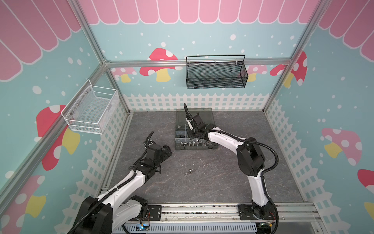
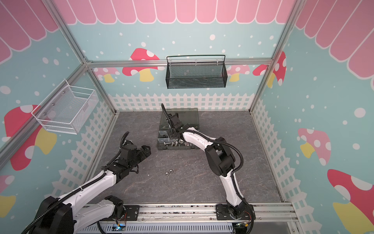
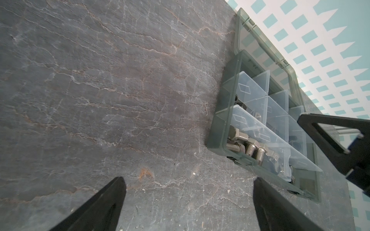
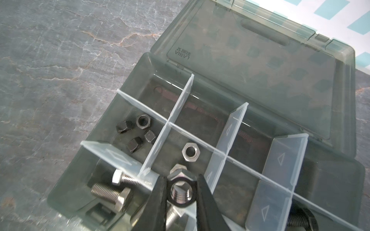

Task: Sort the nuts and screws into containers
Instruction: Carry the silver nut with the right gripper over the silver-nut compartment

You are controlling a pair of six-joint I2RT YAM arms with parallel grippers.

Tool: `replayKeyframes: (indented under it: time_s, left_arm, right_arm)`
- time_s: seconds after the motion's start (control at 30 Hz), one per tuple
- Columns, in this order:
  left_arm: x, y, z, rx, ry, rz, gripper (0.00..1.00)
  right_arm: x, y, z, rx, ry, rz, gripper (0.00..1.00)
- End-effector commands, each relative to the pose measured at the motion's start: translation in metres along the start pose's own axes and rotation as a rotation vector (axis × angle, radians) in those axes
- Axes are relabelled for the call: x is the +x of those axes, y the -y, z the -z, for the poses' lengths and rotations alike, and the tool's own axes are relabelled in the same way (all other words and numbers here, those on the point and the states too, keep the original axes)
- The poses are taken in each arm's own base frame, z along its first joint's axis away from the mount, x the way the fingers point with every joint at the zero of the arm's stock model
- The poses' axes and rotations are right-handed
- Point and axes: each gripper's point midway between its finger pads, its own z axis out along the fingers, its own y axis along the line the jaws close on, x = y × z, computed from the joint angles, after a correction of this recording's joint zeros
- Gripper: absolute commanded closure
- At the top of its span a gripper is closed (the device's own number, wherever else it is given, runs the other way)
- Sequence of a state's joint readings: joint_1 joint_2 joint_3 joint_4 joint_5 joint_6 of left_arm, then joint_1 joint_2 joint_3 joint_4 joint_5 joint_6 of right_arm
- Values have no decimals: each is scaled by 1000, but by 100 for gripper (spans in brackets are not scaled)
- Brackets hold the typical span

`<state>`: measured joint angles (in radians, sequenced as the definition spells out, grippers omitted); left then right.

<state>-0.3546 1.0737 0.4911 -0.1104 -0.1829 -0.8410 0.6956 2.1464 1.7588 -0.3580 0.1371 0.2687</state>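
Nut (image 4: 181, 179) (silver) clamped in right gripper (image 4: 181, 177) over organiser case (image 4: 136, 80), left gripper (image 3: 189, 178) apart, lid (image 4: 260, 66) txt mirrored, approx LARIA

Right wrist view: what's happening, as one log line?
right end effector: shut on nut, above case | left end effector: open, empty | table: two loose nuts

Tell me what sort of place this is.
Probably a staged robot test booth, not a real workshop: mushroom-print walls in an aluminium frame, left arm and right arm mounted on a front rail.
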Motion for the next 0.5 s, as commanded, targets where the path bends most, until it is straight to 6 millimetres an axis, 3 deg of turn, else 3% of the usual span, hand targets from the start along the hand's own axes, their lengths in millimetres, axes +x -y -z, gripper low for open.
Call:
replayKeyframes:
  time_s: [0.0, 0.33, 0.47]
  left_arm:
    - [-5, 3, 1, 13, 13, 15, 0]
    - [-7, 3, 3, 12, 23, 16, 0]
    - [-7, 3, 3, 12, 21, 14, 0]
  right_arm:
    - [-5, 0, -10, -6, -4, 16, 100]
    - [8, 0, -34, -26, -47, 6, 95]
    - [11, 1, -38, -28, -58, 4, 87]
